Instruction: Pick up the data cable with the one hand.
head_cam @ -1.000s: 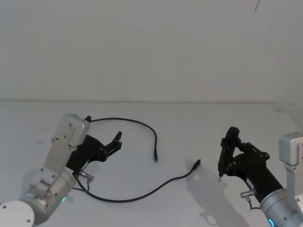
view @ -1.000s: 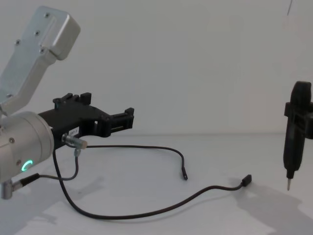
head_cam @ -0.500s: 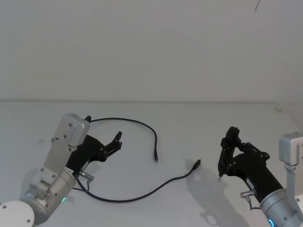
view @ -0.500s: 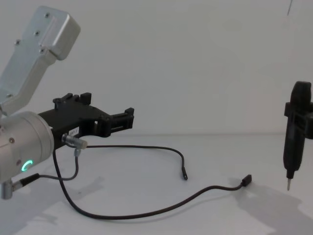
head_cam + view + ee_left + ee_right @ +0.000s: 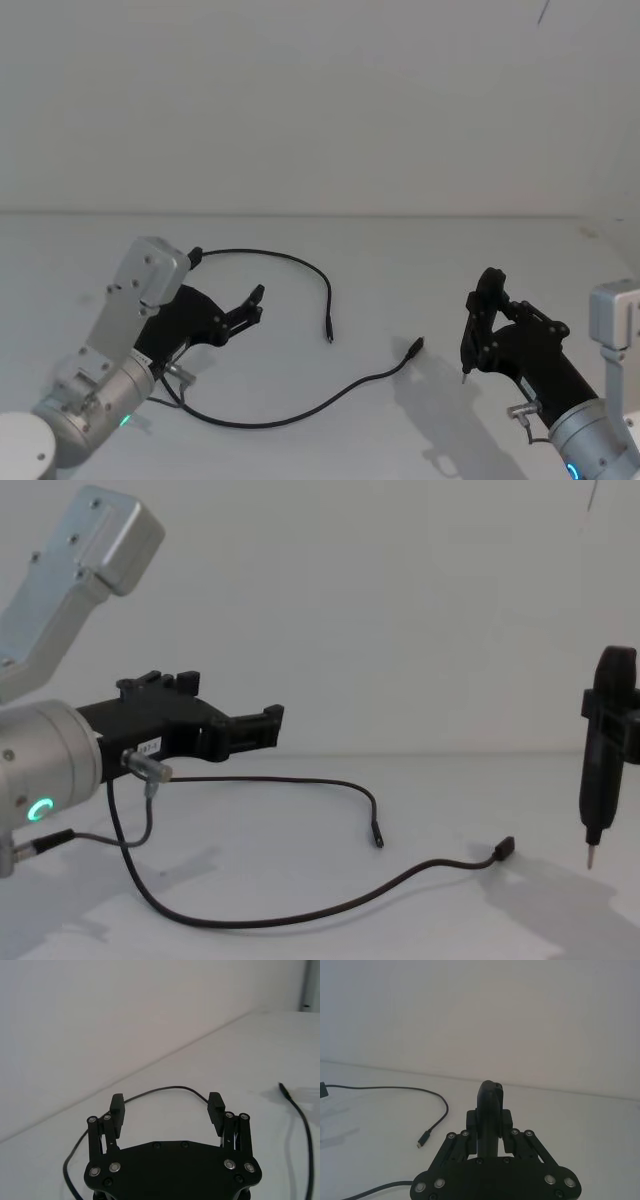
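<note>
My left tool [image 5: 256, 303] hangs above the left of the table [image 5: 420, 260], jaws spread wide and gripping nothing. The data cable [image 5: 262, 251] lies flat around it: one stretch arcs on the far side to a plug [image 5: 328, 337] near the middle, and the other loops on the near side out to a second plug [image 5: 414, 347] further right. My worry is how thin the cord is. If I come down too shallow, the pads close on air. If I go too deep, they scrape the table. The cord also runs under the wrist and could snag there. The right tool [image 5: 464, 372] sits parked at the right, jaws closed around a black pen-like object.
</note>
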Available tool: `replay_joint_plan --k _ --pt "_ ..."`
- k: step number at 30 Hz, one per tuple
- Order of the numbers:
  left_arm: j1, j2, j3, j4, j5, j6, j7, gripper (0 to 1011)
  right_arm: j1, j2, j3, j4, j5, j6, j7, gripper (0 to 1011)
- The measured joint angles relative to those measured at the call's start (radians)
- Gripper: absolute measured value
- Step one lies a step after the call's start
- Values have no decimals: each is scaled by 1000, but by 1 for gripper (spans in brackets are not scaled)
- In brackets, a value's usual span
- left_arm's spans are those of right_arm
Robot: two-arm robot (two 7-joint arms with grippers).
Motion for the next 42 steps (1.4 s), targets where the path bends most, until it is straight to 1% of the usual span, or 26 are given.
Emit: replay_joint_plan --k 4,5,6,8,9,11,12,14,15,17,18,21,23,24,25,28,31,32,34,40,42 --pt "-11 25 -3 -7 -27 22 -63 1001 0 0 0 0 0 0 0 279" --pt "-11 25 -3 -7 -27 22 -63 1001 0 0 0 0 0 0 0 279" --pt "-16 34 -4 -9 -38 32 -89 1001 0 0 0 0 0 0 0 279" --pt "-20 43 -4 -11 -48 42 -112 1001 0 0 0 0 0 0 0 279" --pt "-26 52 -4 -13 -58 52 -135 1001 0 0 0 0 0 0 0 279" --pt "-33 62 -4 -14 -69 67 -160 1001 0 0 0 0 0 0 0 279" --pt "-40 71 -4 -16 -79 81 -187 1001 0 0 0 0 0 0 0 279" --pt "-49 81 -3 -17 -88 96 -212 1001 0 0 0 0 0 0 0 279" --pt "-58 89 1 -18 -99 116 -239 1001 0 0 0 0 0 0 0 279" --pt "-68 97 4 -19 -107 134 -262 1001 0 0 0 0 0 0 0 279" --pt "-80 105 10 -19 -116 155 -283 1001 0 0 0 0 0 0 0 279" --pt "-97 113 20 -20 -127 192 -316 1001 0 0 0 0 0 0 0 279" --pt "-116 120 32 -21 -134 229 -343 1001 0 0 0 0 0 0 0 279" --pt "-132 122 44 -22 -138 260 -361 1001 0 0 0 0 0 0 0 279" --pt "-132 122 44 -22 -138 260 -361 1001 0 0 0 0 0 0 0 279" --pt "-170 121 76 -22 -140 330 -389 1001 0 0 0 0 0 0 0 279" --pt "-191 116 96 -22 -138 366 -399 1001 0 0 0 0 0 0 0 279" --pt "-204 111 108 -21 -136 390 -403 1001 0 0 0 0 0 0 0 279" --pt "-221 100 126 -17 -131 418 -404 1001 0 0 0 0 0 0 0 279" --pt "-254 69 162 4 -112 470 -398 1001 0 0 0 0 0 0 0 279" --pt "-266 52 178 17 -102 487 -392 1001 0 0 0 0 0 0 0 279"
